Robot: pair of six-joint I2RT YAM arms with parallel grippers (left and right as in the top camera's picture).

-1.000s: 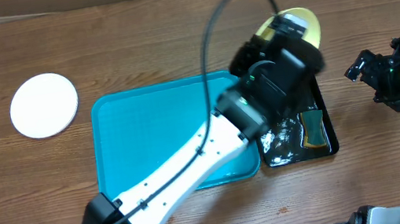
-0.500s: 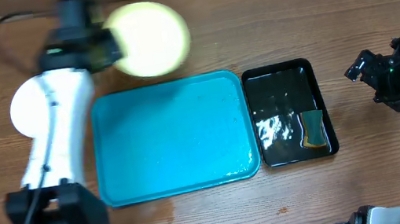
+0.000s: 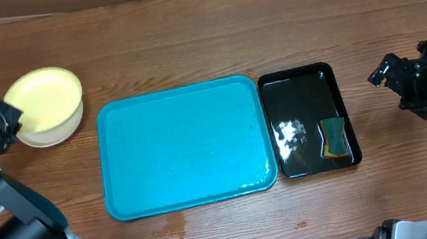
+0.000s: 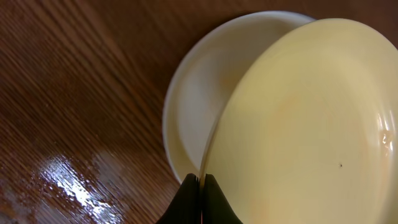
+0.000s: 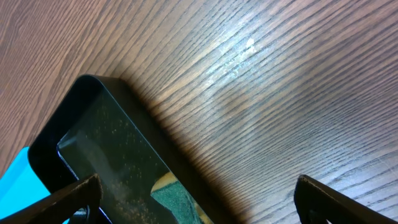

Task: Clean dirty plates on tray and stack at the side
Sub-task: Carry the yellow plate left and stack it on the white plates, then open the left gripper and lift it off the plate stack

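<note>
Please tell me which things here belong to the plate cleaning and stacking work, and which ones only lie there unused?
Job: pale yellow plate, gripped by the left hand; white plate under it; turquoise tray.
Lying unused: black tray; sponge inside it, probably washing gear.

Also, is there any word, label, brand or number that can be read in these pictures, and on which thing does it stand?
None can be read: the yellow plate, the white plate, the blue tray, the black tray and the sponge show no writing.
</note>
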